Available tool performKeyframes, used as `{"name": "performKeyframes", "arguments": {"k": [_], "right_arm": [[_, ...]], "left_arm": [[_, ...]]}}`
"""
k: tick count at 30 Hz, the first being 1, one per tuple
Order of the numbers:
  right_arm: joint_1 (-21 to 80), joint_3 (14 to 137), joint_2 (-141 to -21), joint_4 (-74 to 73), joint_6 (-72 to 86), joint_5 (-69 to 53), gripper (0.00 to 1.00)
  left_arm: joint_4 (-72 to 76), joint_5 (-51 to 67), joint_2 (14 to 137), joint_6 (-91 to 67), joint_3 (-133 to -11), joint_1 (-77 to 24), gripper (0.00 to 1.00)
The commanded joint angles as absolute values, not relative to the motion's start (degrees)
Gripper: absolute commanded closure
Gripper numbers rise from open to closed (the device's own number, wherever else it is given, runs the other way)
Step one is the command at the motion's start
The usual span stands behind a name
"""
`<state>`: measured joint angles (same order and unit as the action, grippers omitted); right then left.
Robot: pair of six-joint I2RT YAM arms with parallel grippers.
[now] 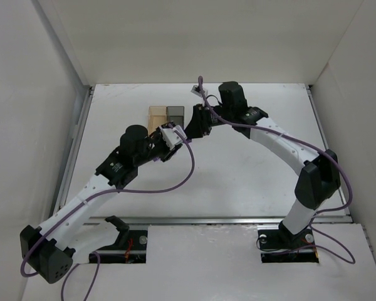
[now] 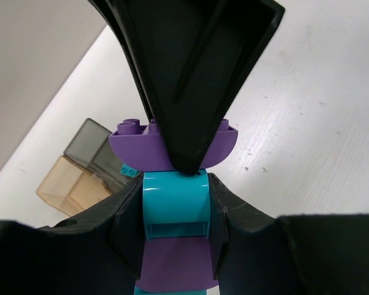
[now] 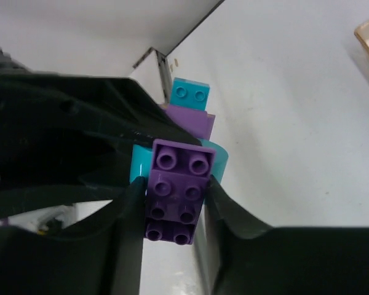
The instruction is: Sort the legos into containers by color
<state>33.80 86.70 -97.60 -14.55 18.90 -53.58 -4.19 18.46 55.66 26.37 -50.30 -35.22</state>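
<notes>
Legos (image 2: 174, 263) stacked, bottom cropped, left end effector (image 2: 175, 212) pinching teal brick (image 2: 174, 195), right end effector (image 3: 174, 206) pinching purple brick (image 3: 179, 165)

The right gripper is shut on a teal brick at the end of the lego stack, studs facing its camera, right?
Not quite. The brick the right gripper is shut on is purple, not teal. The right wrist view shows it at the end of the lego stack, studs facing the camera.

Lego stack (image 2: 175, 209), bottom end off-frame.
</notes>
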Motion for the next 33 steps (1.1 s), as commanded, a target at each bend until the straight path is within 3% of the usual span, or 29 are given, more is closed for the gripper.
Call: {"name": "performKeyframes", "arguments": {"k": [1,4,7,20,29,33], "right_arm": [[33.57,88.86,-98.43,-11.87,18.81,-54.40,0.72],[33.57,88.86,-98.44,-11.87,18.81,-55.02,0.93],[33.57,88.86,-98.44,-11.87,19.34,-55.02,1.00],[23.74,86.04,-97.21,-10.28,32.24,-40.70,1.00],[24.35,101.50,-109.57,-9.23,38.13,-36.47,1.00],[29.51,108.71,-118.79,-9.23,42.08,-31.31,1.00]], "left_arm": [[0.35,20.65,54.58,26.19,-52.91,-35.68,1.00],[0.35,18.99,54.58,25.58,-52.91,-35.68,1.00],[0.35,17.50,55.20,24.87,-52.91,-35.68,1.00],[-10.81,9.59,57.04,23.12,-53.71,-35.68,1.00],[-12.83,3.96,54.14,17.23,-49.57,-35.68,1.00],[-12.83,-7.86,52.56,14.42,-49.57,-35.68,1.00]]}}
